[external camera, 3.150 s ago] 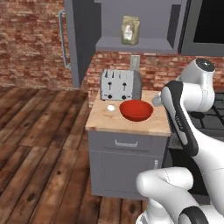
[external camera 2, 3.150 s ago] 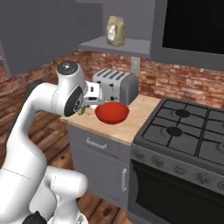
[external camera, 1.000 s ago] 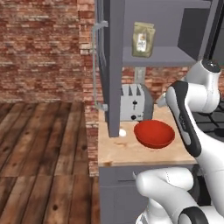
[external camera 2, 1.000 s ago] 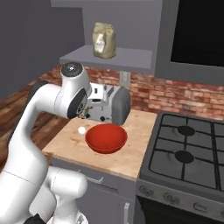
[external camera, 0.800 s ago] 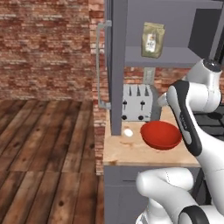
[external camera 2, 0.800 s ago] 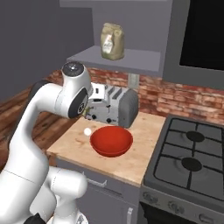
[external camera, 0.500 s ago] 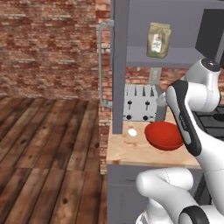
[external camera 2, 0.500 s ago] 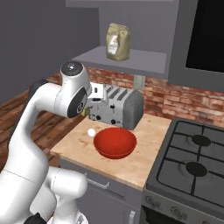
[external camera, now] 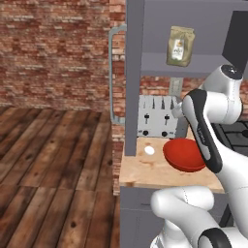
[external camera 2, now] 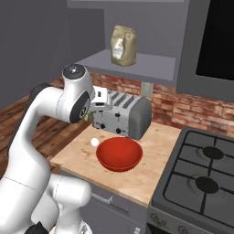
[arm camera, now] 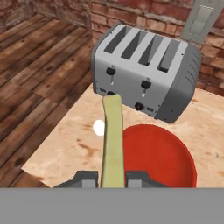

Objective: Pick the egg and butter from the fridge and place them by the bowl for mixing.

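Observation:
My gripper [arm camera: 111, 177] is shut on the butter [arm camera: 113, 135], a long pale yellowish-green stick that juts forward from between the fingers. It hangs above the wooden counter [arm camera: 65, 148], its far end over the spot in front of the toaster. The small white egg [arm camera: 99, 127] [external camera: 149, 150] [external camera 2: 94, 142] lies on the counter just left of the glossy red bowl [arm camera: 159, 155] [external camera: 181, 154] [external camera 2: 119, 154]. The fridge is out of view.
A silver four-slot toaster [arm camera: 144, 72] [external camera 2: 122, 116] stands behind the bowl against the brick wall. A paper bag [external camera 2: 123, 45] sits on the shelf above. The stove [external camera 2: 205, 178] adjoins the counter on the right. A grey cabinet door with a curved handle [external camera: 114, 72] hangs open above the counter's left side.
The base has driven, so the counter, toaster and bowl look nearer and sit further right in the left base view. The gripper still holds the butter above the counter.

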